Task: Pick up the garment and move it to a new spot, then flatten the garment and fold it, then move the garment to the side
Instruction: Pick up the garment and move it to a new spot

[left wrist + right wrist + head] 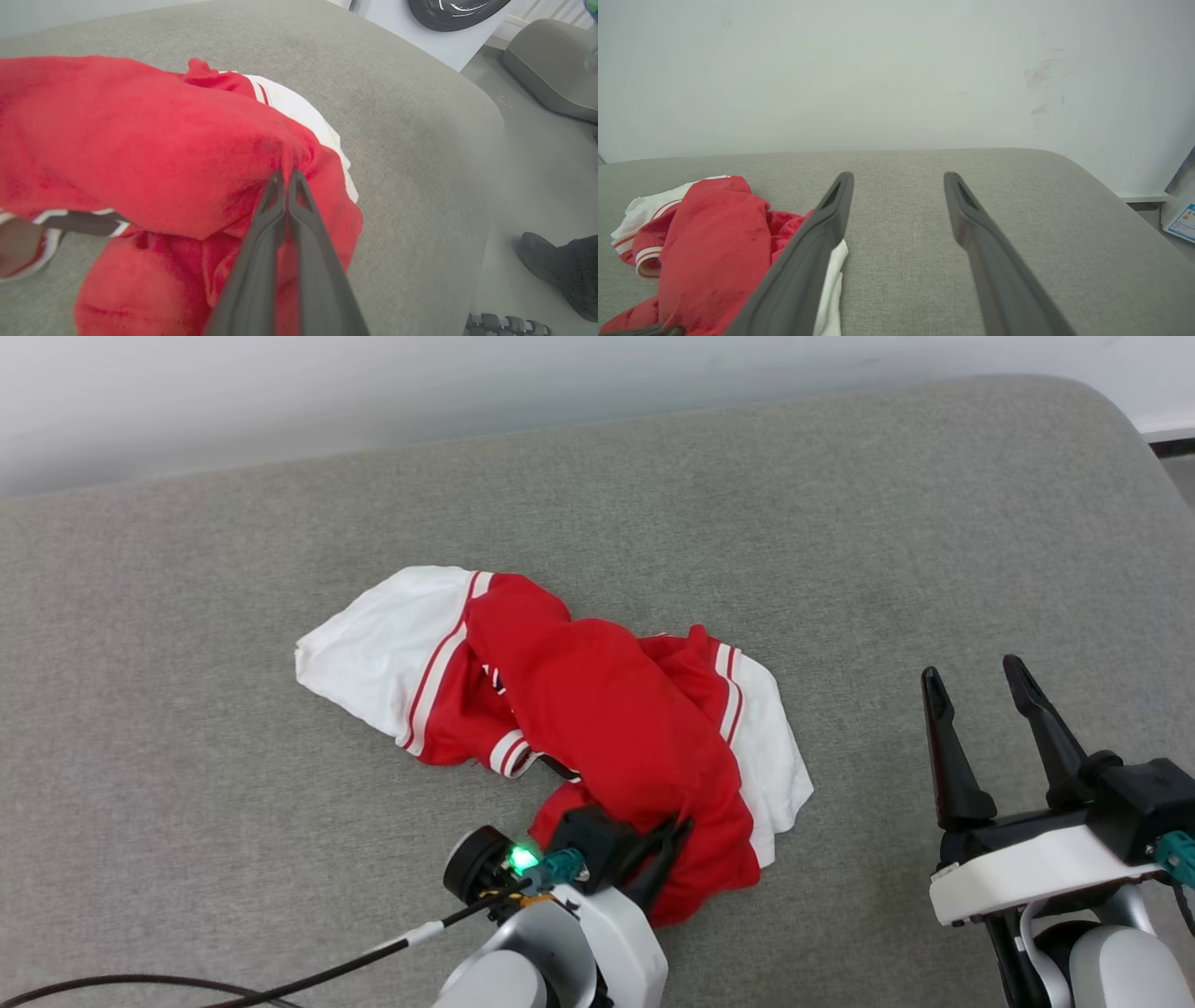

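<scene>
I see a big grey soft pad [840,523] in front of me, with a pale wall [878,70] behind it. The garment [607,709] lies in a bumpy heap near the middle of the pad, closer to my side and in front of my left arm. It is mostly red. One white sleeve [373,635] sticks out on the left, and another white part [775,747] sticks out on the right, both with red and white stripes.

My right gripper [971,670] hangs over bare pad, well apart from the heap, with its two fingers spread wide and nothing between them. My left gripper [285,175] is pinched tight on a fold of red cloth at the near edge of the heap.

A dark shoe [537,252] stands on the floor past the pad. A bit of black print with a white edge [84,223] peeks out from a fold, but I cannot read it. A small paper with blue on it [1183,223] is too tiny to read. A little green light [523,859] glows on my left wrist.
</scene>
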Tool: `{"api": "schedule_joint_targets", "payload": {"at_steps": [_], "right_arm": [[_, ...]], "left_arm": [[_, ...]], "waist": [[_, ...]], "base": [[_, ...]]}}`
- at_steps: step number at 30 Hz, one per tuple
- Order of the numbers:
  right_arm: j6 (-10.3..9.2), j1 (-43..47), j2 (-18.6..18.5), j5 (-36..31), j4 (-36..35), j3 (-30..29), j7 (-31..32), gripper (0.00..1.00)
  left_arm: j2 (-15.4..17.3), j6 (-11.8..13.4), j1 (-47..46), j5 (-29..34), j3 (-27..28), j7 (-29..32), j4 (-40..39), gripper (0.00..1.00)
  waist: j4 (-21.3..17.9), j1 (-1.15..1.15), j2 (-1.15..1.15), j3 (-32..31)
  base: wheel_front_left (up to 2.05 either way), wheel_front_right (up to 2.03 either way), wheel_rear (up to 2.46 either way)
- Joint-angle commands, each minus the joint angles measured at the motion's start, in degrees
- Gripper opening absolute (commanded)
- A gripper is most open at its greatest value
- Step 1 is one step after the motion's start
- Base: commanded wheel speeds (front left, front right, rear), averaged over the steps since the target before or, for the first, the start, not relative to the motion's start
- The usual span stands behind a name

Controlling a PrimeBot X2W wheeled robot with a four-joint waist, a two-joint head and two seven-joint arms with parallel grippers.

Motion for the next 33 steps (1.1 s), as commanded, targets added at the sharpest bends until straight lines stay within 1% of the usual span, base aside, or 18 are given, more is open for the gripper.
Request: {"api": "schedule_joint_targets", "payload": {"at_steps": [1,2,3,4,5,7,11,13,16,19,25,28,33], "right_arm": [[-0.02,-0.5,0.1,0.3,0.3,-0.2,-0.4,1.0],[-0.02,-0.5,0.1,0.2,0.5,-0.3,-0.4,1.0],[-0.02,-0.5,0.1,0.2,0.7,-0.5,-0.5,1.0],[-0.02,-0.3,0.1,0.2,1.0,-0.7,-0.6,1.0],[-0.02,-0.1,0.1,0.1,1.3,-1.0,-0.6,1.0],[-0.02,0.6,0.1,-0.1,1.5,-1.1,-0.4,1.0],[-0.02,2.2,0.1,-0.4,1.8,-1.9,0.3,1.0],[-0.02,3.2,0.1,-0.5,1.7,-2.2,0.7,1.0],[-0.02,4.6,0.1,-0.5,1.3,-2.4,1.4,1.0],[-0.02,5.9,0.1,-0.5,0.7,-2.4,2.0,1.0],[-0.02,7.8,0.1,-0.3,-0.2,-2.2,2.9,1.0],[-0.02,8.5,0.1,-0.2,-0.4,-2.4,3.2,1.0],[-0.02,9.6,0.1,-0.4,-0.6,-2.0,3.8,1.0]], "left_arm": [[0.3,-0.4,0.2,0.2,-0.8,0.0,0.6,0.0],[0.4,-0.4,0.0,0.0,-1.4,0.0,0.9,0.0],[0.4,-0.4,-0.3,-0.5,-1.7,-0.1,1.2,0.35],[0.2,-0.5,-0.7,-0.9,-1.9,-0.6,1.1,0.85],[0.2,-0.6,-1.0,-0.8,-2.0,-1.2,1.0,1.0],[0.0,-0.5,-1.2,-1.1,-1.8,-2.6,0.5,1.0],[-0.5,1.1,-2.2,-0.5,-0.5,-6.9,-1.5,1.0],[-0.6,2.4,-2.3,-0.4,0.7,-9.0,-2.3,1.0],[-0.3,5.1,-1.7,-0.7,3.3,-11.3,-3.0,1.0],[1.0,8.0,-0.2,-0.5,6.0,-12.7,-3.8,1.0],[5.7,13.4,4.1,-1.4,13.1,-14.5,-4.8,1.0],[8.3,15.2,7.1,-2.0,16.4,-15.0,-5.5,1.0],[11.4,16.8,12.0,-3.2,20.0,-15.2,-7.1,1.0]], "waist": [[0.6,-0.01,0.0,-0.1],[0.9,-0.01,0.0,-0.4],[1.2,-0.01,0.0,-0.9],[1.6,-0.01,0.0,-1.5],[2.0,-0.01,0.0,-2.3],[2.6,-0.01,0.0,-4.0],[4.3,-0.01,0.0,-7.6],[5.1,-0.01,0.0,-9.3],[5.9,-0.01,0.0,-11.2],[6.3,-0.01,0.0,-12.6],[6.5,-0.01,0.0,-13.8],[6.5,-0.01,0.0,-14.2],[6.5,-0.01,0.0,-14.6]], "base": [[0.0,0.0,0.0],[0.0,0.0,0.0],[0.0,0.0,0.0],[0.0,0.0,0.0],[0.0,0.0,0.0],[0.0,0.0,0.0],[0.0,0.0,0.0],[0.0,0.0,0.0],[0.0,0.0,0.0],[0.0,0.0,0.0],[0.0,0.0,0.0],[0.0,0.0,0.0],[0.0,0.0,0.0]]}}
